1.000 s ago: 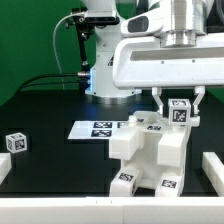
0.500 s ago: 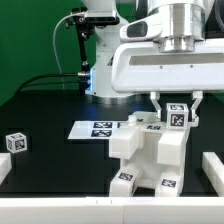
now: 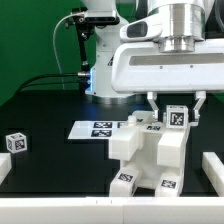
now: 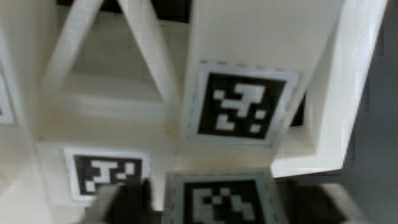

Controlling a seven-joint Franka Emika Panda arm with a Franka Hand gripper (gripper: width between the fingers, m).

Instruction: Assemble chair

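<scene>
the black worktop [image 3: 50,110] carries the chair [image 3: 140,155], a blocky white build standing toward the exterior view's right, just beside the marker board [image 3: 95,128]. the hand [image 3: 177,110] hangs straight over it, its two fingers standing open on either side of the tagged top block [image 3: 178,118] with a slim gap showing at each side, so it grips nothing. this looks like the release after seating that block on the build. the next move calls for a clean lift straight up, so neither finger drags the piece, and then likely a reach for the small loose cube [image 3: 14,142], well apart at the exterior view's left. against the earlier frames, the fingers then sat tight against the block and have since spread; the block itself has come down a little.
</scene>
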